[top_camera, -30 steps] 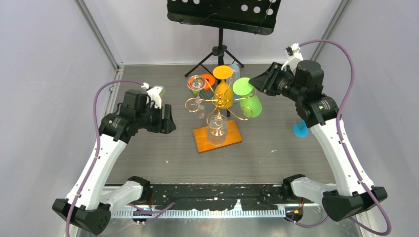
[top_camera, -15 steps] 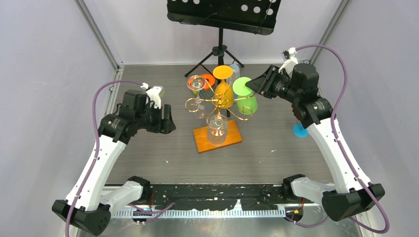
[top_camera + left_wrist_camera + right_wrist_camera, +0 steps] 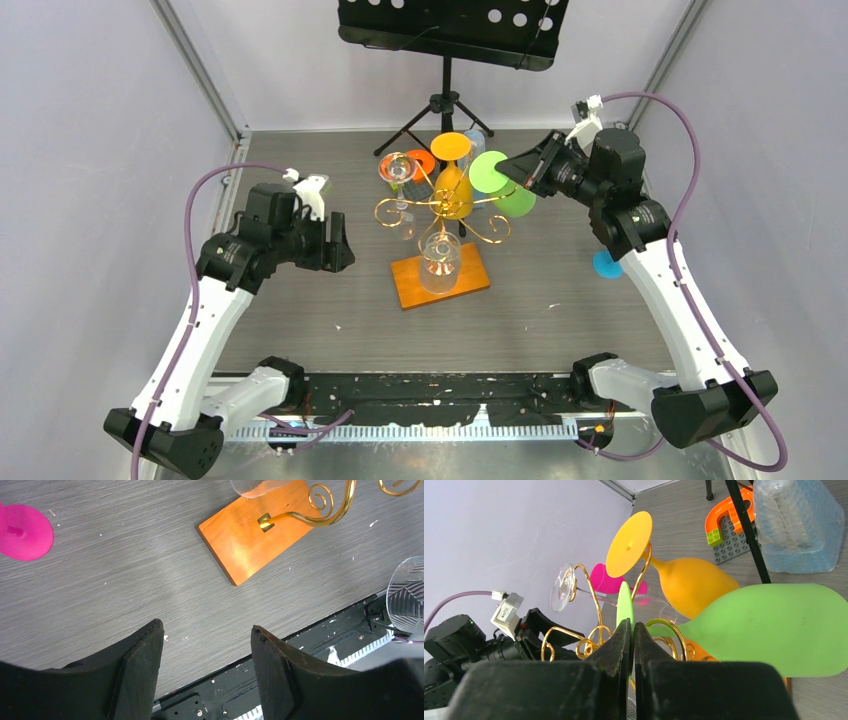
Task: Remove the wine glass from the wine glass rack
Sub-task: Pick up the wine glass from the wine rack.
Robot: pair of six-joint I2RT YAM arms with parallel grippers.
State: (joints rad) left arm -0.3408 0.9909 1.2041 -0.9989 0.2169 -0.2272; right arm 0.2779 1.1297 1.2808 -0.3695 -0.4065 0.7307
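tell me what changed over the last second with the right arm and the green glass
The right gripper moved in leftward and closed on the foot of the green wine glass. It then tilted the glass, so the bowl swung up and out to the right. The left gripper stayed open, about where it was. The wine glass rack, orange glass and front clear glass did not move.

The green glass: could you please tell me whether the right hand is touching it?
Touching. The right wrist view shows the right hand shut on the thin foot of the green glass, with no gap on either side.
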